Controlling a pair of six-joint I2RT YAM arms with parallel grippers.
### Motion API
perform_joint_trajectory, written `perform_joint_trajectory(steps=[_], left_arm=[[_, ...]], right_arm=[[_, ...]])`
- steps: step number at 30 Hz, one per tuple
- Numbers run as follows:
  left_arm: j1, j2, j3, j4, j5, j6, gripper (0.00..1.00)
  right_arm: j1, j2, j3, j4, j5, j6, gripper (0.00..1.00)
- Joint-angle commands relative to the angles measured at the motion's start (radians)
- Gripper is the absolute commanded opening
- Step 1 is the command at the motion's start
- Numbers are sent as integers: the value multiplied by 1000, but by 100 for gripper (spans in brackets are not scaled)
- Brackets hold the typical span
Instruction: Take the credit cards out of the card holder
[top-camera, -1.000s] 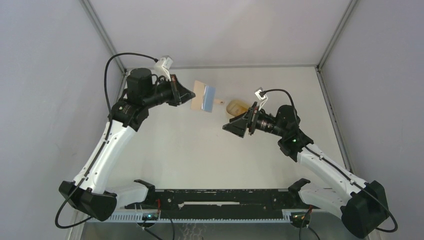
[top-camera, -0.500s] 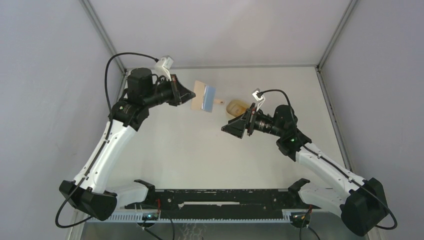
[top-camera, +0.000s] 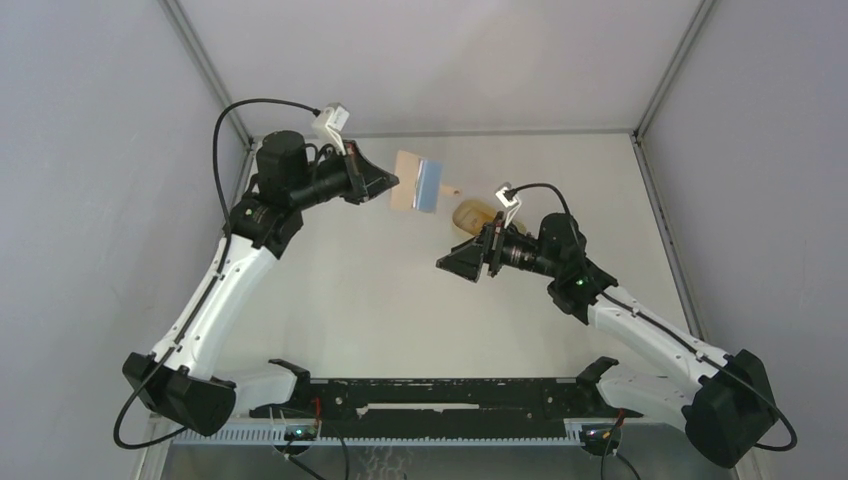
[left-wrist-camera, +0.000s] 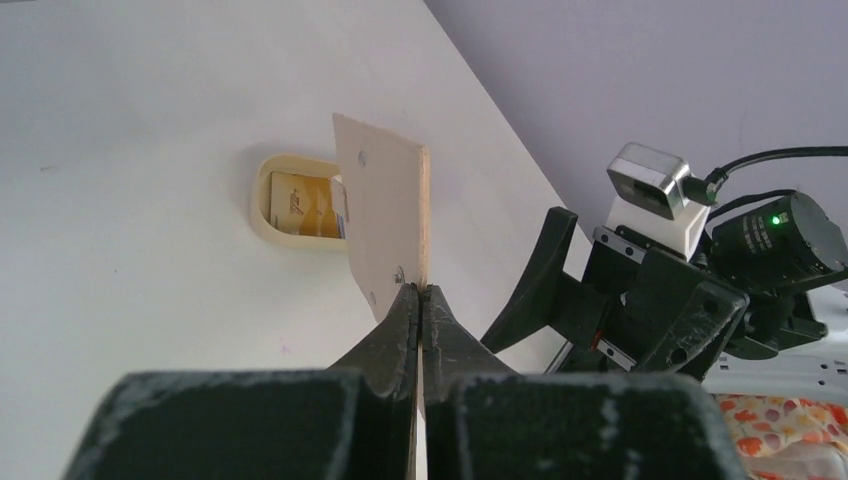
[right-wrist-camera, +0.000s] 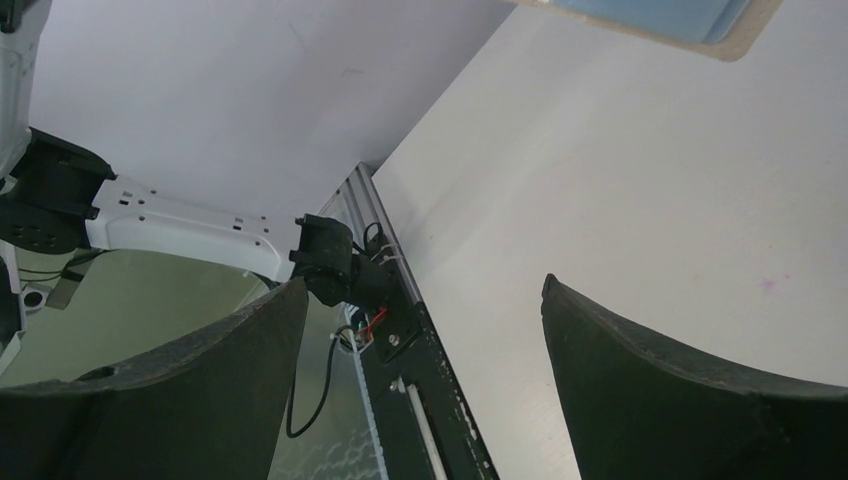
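My left gripper (top-camera: 388, 185) is shut on one edge of the tan card holder (top-camera: 406, 182) and holds it in the air over the far middle of the table. A blue-grey credit card (top-camera: 430, 186) lies against the holder's right half, and the snap tab sticks out to the right. In the left wrist view the holder (left-wrist-camera: 385, 220) stands edge-on between my shut fingertips (left-wrist-camera: 421, 292). My right gripper (top-camera: 452, 266) is open and empty, below and to the right of the holder. The right wrist view shows the blue card (right-wrist-camera: 660, 14) at the top edge, far from my open gripper (right-wrist-camera: 425, 300).
An oval tan tray (top-camera: 466, 207) sits on the table right of the holder, behind my right gripper; in the left wrist view the tray (left-wrist-camera: 262, 195) holds something amber. The black base rail (top-camera: 440, 395) runs along the near edge. Grey walls stand close on both sides.
My left gripper has lifted the card holder slightly farther and to the right. My right gripper has moved a little left and nearer, still open.
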Motion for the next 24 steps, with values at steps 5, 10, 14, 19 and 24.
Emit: perform_joint_trajectory(steps=[5,10,14,19,24], left_arm=[[-7,-11,33,43,13,10,0],[-7,-27,2,54,-29,7,0],[-7,-39,-59,162,15,-69,0],[-7,-54,-93,266,66,-151,0],[-8,-75,-120,313,117,-184,0]], right_arm=[[51,-45,23,-8,70,-43,95],[48,-12,40,158,-37,-4,96],[40,77,88,293,-153,45,95],[-24,185,99,603,-252,252,92],[-100,223,124,699,-257,315,92]])
